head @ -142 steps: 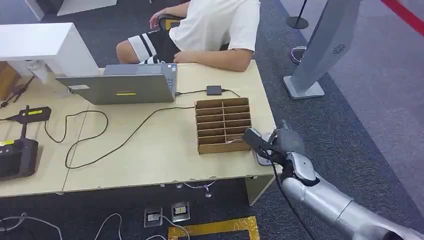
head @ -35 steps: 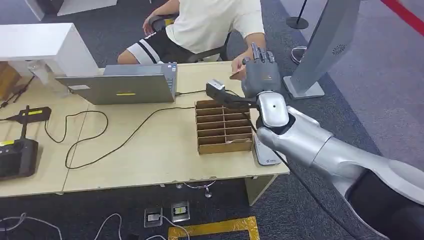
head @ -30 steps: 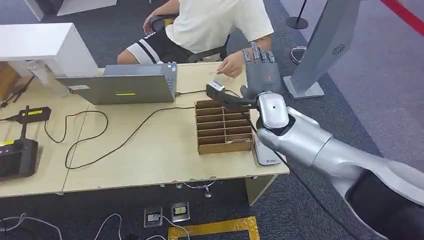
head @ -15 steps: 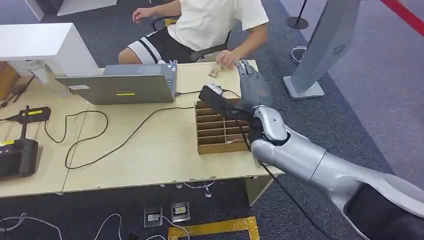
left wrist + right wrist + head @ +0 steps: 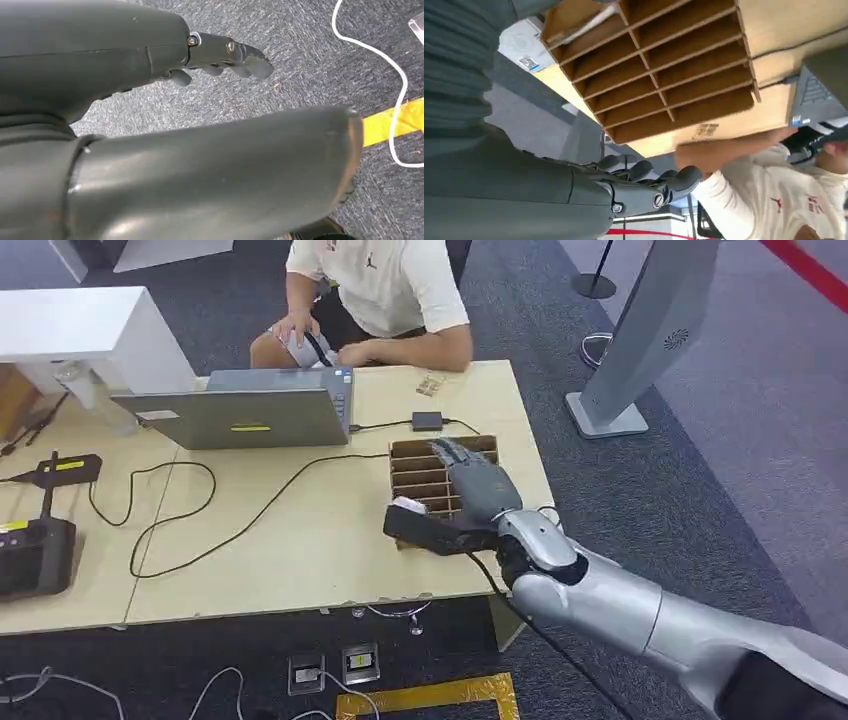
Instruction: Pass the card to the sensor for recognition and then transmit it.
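Cardboard tray (image 5: 420,468) sits under the right hand (image 5: 478,490), whose fingers (image 5: 659,182) are spread and empty. What looks like the card (image 5: 429,385) lies on the desk (image 5: 300,540) by the person (image 5: 385,285), so the handover seems done.

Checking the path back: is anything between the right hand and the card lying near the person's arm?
Yes. The right hand hovers over the cardboard organizer, and the card lies near the far table edge. Between them on the table sits a small black adapter with its cable.
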Controlling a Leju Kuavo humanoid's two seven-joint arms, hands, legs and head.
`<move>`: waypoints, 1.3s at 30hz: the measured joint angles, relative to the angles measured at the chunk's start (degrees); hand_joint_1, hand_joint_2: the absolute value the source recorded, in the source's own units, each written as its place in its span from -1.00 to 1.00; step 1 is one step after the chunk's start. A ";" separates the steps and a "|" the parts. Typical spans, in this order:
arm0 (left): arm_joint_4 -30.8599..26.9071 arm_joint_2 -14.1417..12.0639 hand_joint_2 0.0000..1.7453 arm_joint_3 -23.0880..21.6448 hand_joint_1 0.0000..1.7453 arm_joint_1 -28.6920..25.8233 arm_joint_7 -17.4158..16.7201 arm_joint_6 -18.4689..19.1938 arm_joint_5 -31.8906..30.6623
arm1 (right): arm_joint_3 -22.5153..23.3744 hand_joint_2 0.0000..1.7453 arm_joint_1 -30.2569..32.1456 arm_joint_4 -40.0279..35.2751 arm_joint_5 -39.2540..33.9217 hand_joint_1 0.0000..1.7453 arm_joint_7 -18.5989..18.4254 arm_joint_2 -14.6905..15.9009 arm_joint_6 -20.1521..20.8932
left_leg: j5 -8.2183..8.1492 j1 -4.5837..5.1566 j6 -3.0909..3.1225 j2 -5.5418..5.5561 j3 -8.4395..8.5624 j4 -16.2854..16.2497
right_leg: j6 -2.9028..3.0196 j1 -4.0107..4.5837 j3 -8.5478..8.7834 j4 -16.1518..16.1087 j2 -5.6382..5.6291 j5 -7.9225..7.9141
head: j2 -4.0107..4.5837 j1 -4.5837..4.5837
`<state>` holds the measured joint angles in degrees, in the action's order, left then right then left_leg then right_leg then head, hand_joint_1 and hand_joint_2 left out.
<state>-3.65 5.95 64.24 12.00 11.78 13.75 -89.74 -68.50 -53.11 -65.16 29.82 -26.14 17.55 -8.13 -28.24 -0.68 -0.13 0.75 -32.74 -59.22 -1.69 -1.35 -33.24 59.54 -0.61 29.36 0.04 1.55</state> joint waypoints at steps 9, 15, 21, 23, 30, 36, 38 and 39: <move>0.00 0.02 -1.00 0.00 -1.00 -0.04 0.09 0.00 0.00 | -0.63 1.00 2.60 -0.52 5.30 -1.00 -5.09 2.01 2.12 | -0.01 0.01 0.00 0.00 -0.01 0.00 | 0.00 -0.01 0.00 0.00 0.01 0.00 | 0.00 0.04; 0.00 0.02 -1.00 0.00 -1.00 -0.04 0.09 0.00 0.00 | -0.55 1.00 3.44 -0.13 6.57 -1.00 -5.90 2.91 2.05 | -0.01 0.00 -0.01 0.00 -0.01 0.00 | 0.00 0.00 0.00 0.00 0.00 0.00 | 0.00 0.02; 0.00 0.04 -1.00 0.00 -1.00 -0.06 0.09 0.00 0.00 | -0.48 1.00 3.84 0.99 7.23 -1.00 -5.90 3.23 1.88 | -0.01 0.00 -0.01 0.00 -0.01 0.00 | 0.00 0.00 0.00 0.00 0.01 0.00 | 0.00 0.02; 0.00 0.04 -1.00 0.00 -1.00 -0.10 0.09 0.00 0.00 | -0.41 1.00 4.01 1.55 7.77 -1.00 -5.73 3.28 1.44 | -0.01 0.00 -0.01 0.00 -0.01 0.00 | 0.00 0.00 0.00 0.00 0.00 0.00 | 0.00 0.04; 0.00 0.07 -1.00 0.00 -1.00 -0.10 0.22 0.00 0.00 | -0.11 1.00 4.60 3.04 11.65 -1.00 -4.26 3.26 -3.98 | -0.01 0.01 -0.01 0.00 -0.02 0.00 | 0.00 -0.01 0.00 0.00 0.01 0.00 | 0.00 0.02; 0.00 0.07 -1.00 0.00 -1.00 -0.09 0.87 0.00 0.00 | -0.09 1.00 5.31 4.79 15.39 -1.00 -2.53 3.12 -7.65 | -0.01 0.00 -0.01 0.00 -0.03 0.00 | 0.00 0.00 0.01 0.00 0.02 0.00 | 0.00 0.00; 0.00 0.07 -1.00 0.00 -1.00 -0.10 1.03 0.00 0.00 | -0.09 1.00 5.52 5.29 15.89 -1.00 -2.27 2.95 -8.02 | -0.01 0.00 -0.01 0.00 -0.03 0.00 | 0.00 0.00 0.01 0.00 0.04 0.00 | 0.00 0.04; 0.00 0.07 -1.00 0.00 -1.00 -0.10 1.03 0.00 0.00 | -0.09 1.00 5.59 5.53 16.04 -1.00 -2.14 2.89 -8.07 | -0.01 0.01 -0.01 0.00 -0.03 0.00 | 0.00 -0.01 0.01 0.00 0.04 0.00 | 0.00 0.02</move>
<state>-3.65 6.01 64.24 11.91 12.81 13.75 -89.74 -68.59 -47.52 -59.63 45.86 -28.28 20.44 -16.20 -28.25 -0.68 -0.14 0.76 -32.77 -59.21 -1.69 -1.36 -33.23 59.54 -0.57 29.36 0.04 1.57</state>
